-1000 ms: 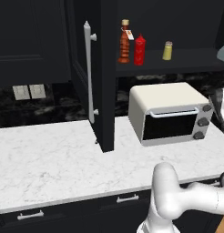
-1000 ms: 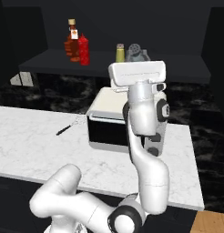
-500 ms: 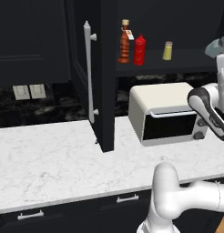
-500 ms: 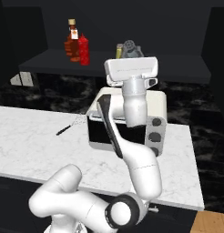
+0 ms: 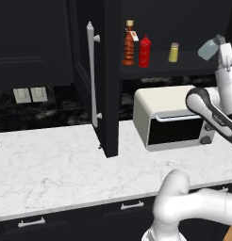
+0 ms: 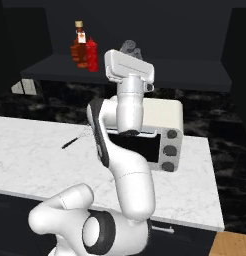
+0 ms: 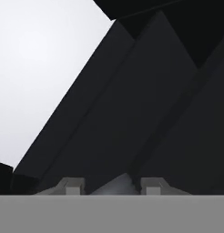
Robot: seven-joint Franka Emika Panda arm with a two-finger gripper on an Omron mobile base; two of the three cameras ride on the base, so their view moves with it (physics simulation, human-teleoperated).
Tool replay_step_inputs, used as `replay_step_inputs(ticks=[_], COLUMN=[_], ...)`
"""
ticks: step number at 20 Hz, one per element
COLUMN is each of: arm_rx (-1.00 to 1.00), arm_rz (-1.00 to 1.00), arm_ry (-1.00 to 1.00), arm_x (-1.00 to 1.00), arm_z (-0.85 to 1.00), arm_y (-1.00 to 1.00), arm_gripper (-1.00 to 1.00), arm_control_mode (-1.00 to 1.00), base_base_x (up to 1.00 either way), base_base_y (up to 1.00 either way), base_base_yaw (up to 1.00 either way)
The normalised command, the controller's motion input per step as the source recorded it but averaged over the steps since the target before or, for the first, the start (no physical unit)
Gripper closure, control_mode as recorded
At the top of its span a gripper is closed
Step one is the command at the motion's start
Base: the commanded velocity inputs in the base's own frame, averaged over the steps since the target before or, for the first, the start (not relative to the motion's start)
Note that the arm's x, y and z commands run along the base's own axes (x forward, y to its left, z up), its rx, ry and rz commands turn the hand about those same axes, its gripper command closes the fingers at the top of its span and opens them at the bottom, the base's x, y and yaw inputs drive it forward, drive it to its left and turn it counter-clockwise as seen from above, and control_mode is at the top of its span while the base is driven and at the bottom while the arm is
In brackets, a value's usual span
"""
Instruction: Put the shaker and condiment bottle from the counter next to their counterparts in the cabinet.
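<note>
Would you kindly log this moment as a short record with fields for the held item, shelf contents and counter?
held item: shaker, tilted, between the fingers, raised at shelf height
gripper: shut on the shaker
cabinet shelf: condiment bottle beside red squeeze bottle; yellowish shaker further right
cabinet door: open
counter: toaster oven

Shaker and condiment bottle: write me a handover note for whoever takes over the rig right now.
Gripper: raised at shelf height, shut on the shaker, which is tilted in the air right of the yellowish shaker.
Condiment bottle: standing on the cabinet shelf, close beside the red squeeze bottle.
Done: bottle placed beside its counterpart.
Left: set the shaker upright on the shelf beside the yellowish shaker, release, withdraw.
Note: a toaster oven sits on the counter just below the shelf.
</note>
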Motion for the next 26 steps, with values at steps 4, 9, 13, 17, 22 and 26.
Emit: replay_step_inputs(ticks=[4,9,13,17,22,26], arm_rx=[0.01,-0.08,-0.40,-0.15,-0.01,-0.26], arm_rz=[0.00,0.05,0.16,0.06,0.05,0.07], arm_ry=[0.05,-0.02,-0.14,-0.02,-0.05,-0.08], arm_x=[0.02,0.01,0.00,-0.01,0.00,0.00], arm_z=[0.00,0.00,-0.01,0.00,0.00,0.00], arm_y=[0.00,-0.04,-0.13,-0.02,-0.16,-0.54], arm_gripper=[1.00,1.00,1.00,1.00,1.00,1.00], arm_control_mode=[-1.00,-1.00,-1.00,-1.00,-1.00,-1.00], base_base_x=[0.00,0.00,0.00,0.00,0.00,0.00], base_base_y=[0.00,0.00,0.00,0.00,0.00,0.00], base_base_yaw=[0.00,0.00,0.00,0.00,0.00,0.00])
